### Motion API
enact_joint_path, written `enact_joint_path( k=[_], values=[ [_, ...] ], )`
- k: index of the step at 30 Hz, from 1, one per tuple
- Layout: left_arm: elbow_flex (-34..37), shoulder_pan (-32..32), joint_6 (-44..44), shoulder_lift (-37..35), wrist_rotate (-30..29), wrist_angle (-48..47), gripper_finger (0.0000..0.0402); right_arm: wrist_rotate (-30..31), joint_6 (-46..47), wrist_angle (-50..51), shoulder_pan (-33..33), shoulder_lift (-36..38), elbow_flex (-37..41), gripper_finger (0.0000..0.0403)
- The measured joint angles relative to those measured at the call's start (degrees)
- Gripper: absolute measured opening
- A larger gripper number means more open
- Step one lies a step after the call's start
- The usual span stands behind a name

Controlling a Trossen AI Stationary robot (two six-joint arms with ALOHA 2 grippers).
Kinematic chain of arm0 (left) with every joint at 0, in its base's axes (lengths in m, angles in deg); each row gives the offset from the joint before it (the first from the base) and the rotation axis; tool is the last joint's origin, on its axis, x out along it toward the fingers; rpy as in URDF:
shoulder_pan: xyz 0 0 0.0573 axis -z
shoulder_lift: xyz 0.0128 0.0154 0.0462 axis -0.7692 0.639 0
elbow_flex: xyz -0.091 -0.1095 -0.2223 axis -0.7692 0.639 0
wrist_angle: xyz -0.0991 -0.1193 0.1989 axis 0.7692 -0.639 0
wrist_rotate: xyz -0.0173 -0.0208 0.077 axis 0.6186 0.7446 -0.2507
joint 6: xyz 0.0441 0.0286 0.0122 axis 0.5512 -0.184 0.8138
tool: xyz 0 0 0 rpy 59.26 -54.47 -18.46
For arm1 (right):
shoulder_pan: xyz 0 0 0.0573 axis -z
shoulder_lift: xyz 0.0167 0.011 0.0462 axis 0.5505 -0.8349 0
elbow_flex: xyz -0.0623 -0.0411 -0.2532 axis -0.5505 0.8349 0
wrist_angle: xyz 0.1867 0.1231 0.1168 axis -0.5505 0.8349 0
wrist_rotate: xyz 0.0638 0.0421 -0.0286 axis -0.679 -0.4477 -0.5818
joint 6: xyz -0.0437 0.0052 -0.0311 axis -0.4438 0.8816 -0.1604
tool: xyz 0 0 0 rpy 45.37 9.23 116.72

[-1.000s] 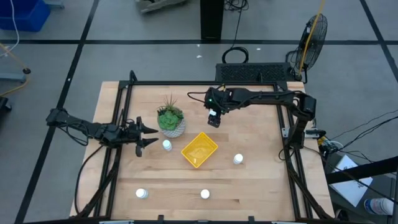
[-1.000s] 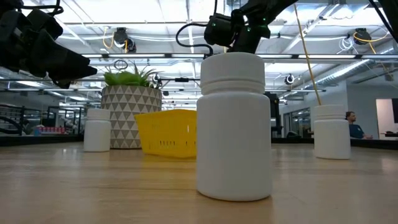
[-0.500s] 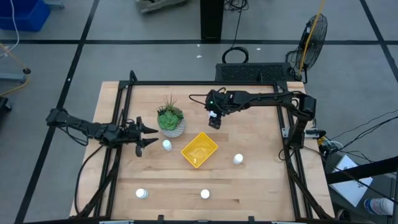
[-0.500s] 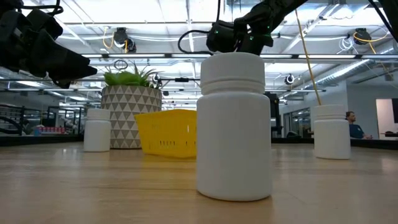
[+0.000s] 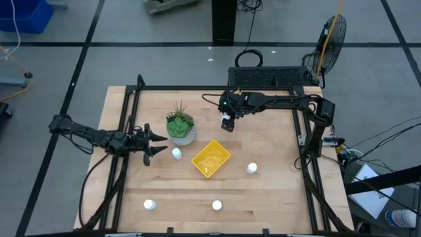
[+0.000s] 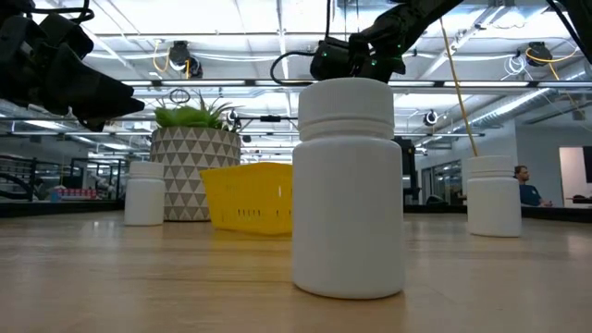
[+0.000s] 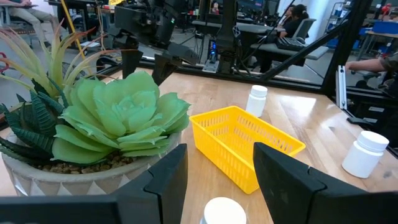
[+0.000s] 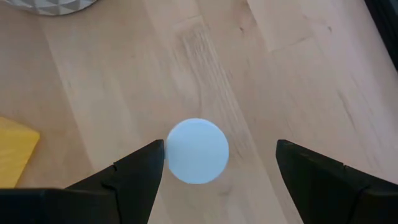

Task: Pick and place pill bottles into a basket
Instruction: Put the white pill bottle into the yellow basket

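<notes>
— Right gripper [image 8: 214,180] hangs directly over a pill bottle [image 8: 198,151], fingers spread most of the way and holding nothing; the white cap sits between them, closer to one finger than the other. Why there?

— Looks like a line-up for a top-down grab: wrist pointed mostly down at the table so the fingers can drop either side of the cap. From above, that gripper [image 5: 227,124] is past the basket [image 5: 210,158], toward the table's far side, with the bottle hidden under it

— And the other bottles?

— Four show on the table from above: one [image 5: 176,153] just beside the plant pot [image 5: 181,131], one [image 5: 252,168] to the right of the basket, two [image 5: 150,205] [image 5: 216,205] near the front edge. The basket looks empty, so I'd judge the task barely started

— Left gripper [image 5: 150,143]?

— Waiting near the pot, fingers only a little apart, nothing held; a bottle cap [image 7: 222,210] sits just ahead of them, probably its next target
</notes>
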Motion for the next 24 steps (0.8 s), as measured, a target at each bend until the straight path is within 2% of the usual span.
enact_joint_path(
  k=[14, 24],
  values=[
    [0.0, 0.0, 0.0, 0.0, 0.0, 0.0, 0.0186, -0.2, 0.6, -0.5, -0.8, 0.0, 2.0, 0.0299],
    [0.0, 0.0, 0.7, 0.0, 0.0, 0.0, 0.0186, -0.2, 0.6, -4.3, -0.8, 0.0, 4.4, 0.0299]
  ],
)
